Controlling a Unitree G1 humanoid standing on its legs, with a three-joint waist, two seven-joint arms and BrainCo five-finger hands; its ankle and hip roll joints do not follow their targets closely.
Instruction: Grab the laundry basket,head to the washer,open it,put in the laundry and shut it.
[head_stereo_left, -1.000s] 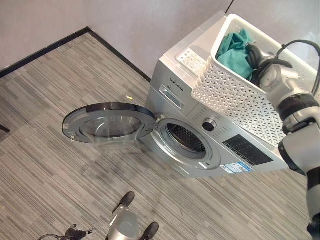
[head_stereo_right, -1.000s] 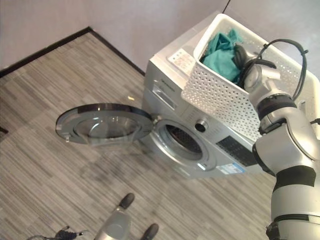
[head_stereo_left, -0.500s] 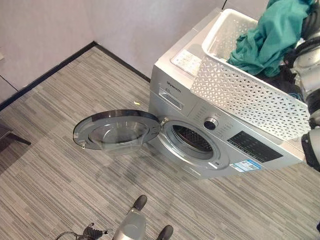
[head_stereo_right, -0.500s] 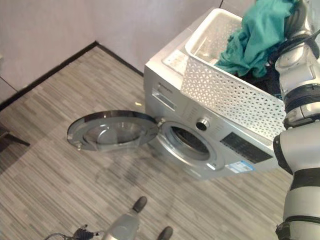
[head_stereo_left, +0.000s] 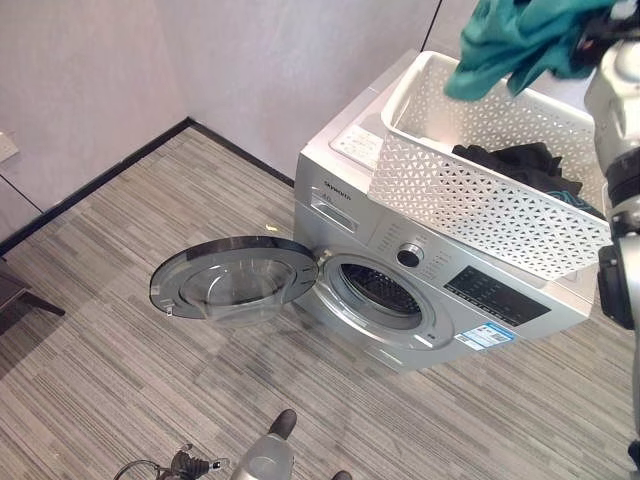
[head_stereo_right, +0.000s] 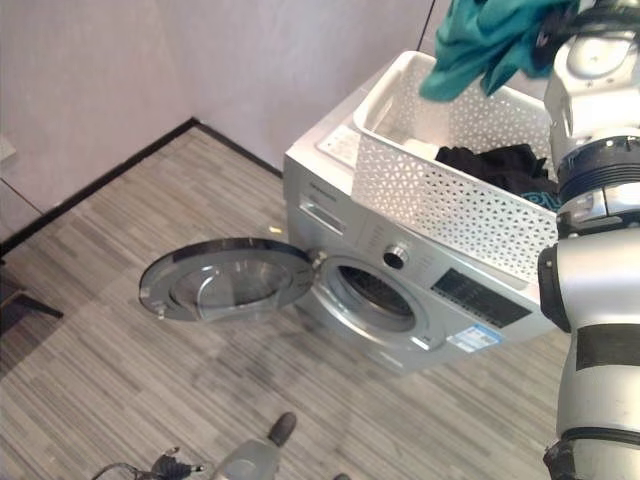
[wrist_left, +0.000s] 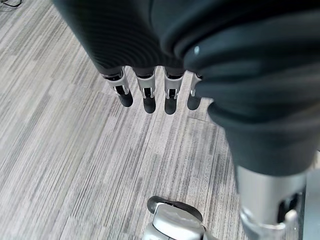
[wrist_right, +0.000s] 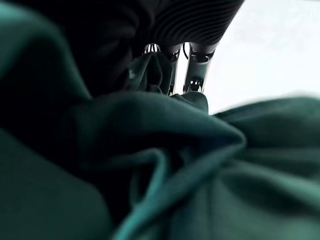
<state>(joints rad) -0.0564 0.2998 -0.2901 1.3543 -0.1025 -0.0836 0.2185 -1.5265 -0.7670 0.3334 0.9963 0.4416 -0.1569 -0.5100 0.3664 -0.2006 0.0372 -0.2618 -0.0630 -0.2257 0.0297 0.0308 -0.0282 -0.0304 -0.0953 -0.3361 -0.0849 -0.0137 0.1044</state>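
A white perforated laundry basket (head_stereo_left: 470, 195) stands on top of the silver washer (head_stereo_left: 340, 165). The washer's round door (head_stereo_left: 232, 281) hangs wide open to the left, and the drum opening (head_stereo_left: 377, 292) is dark. My right hand (head_stereo_right: 560, 20) is high above the basket, shut on a teal cloth (head_stereo_left: 515, 40) that dangles from it; its wrist view has the teal cloth (wrist_right: 165, 170) bunched round the curled fingers (wrist_right: 192, 82). Dark laundry (head_stereo_left: 515, 160) lies in the basket. My left hand (wrist_left: 150, 95) hangs low over the floor with straight fingers, holding nothing.
Grey striped floor (head_stereo_left: 120, 330) spreads in front of the washer. A grey wall with a black skirting board (head_stereo_left: 100, 170) runs behind and to the left. The open door juts out over the floor left of the drum.
My right hand has risen out of the basket, lifting the teal cloth clear above its rim; dark laundry now shows inside. The camera has shifted, so the whole scene sits differently.
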